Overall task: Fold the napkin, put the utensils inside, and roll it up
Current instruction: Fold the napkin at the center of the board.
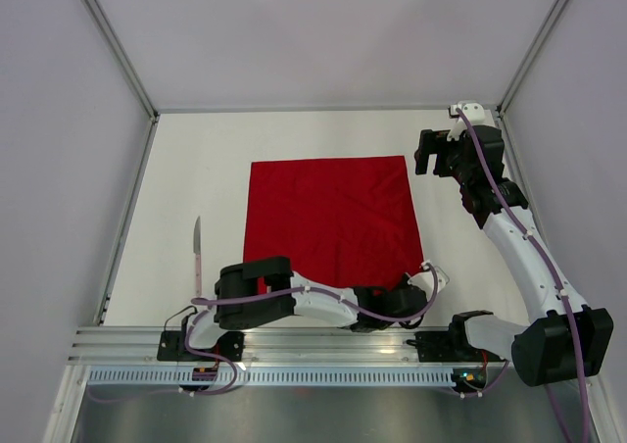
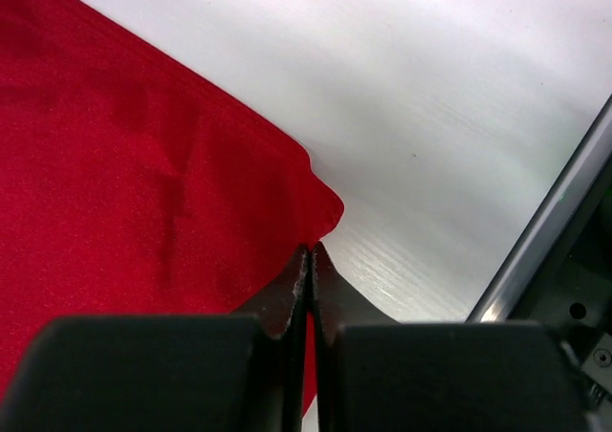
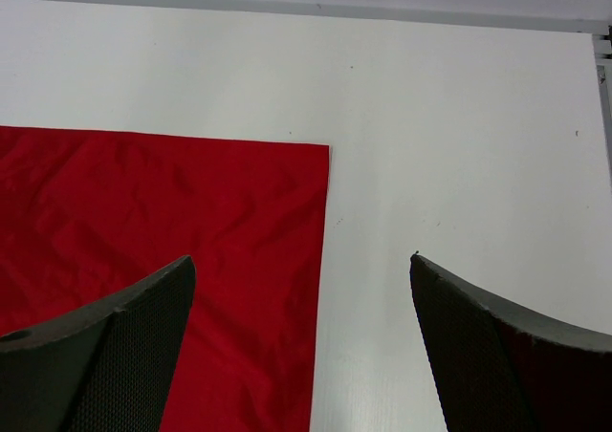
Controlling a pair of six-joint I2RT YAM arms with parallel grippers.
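Napkin (image 1: pixel 333 218): red cloth lying flat in one layer on the table (image 1: pixel 196 159). Its near right corner is at the tips of the left gripper (image 2: pixel 311 255). Its far right corner lies just ahead of the right gripper (image 3: pixel 301 258).
Handling: judged thin, light and limp. It will drape and crease, and it has no stiffness to push against. It may drag on the table if pulled low.
Where to hold: a corner or hem, pinched. The middle offers no purchase.
Left gripper: fingers pressed together with red cloth showing between them. The corner puckers up just beyond the tips, so it appears clamped on that corner.
Right gripper: fingers spread wide and holding nothing. It is clear of the cloth, with one finger over the cloth's margin and the other over bare table.
Knife (image 1: pixel 198 252): the only utensil seen. It lies flat well away from the left gripper, just past the napkin's opposite side and apart from the cloth.
Step in hand: judged to be the first fold, not yet made.
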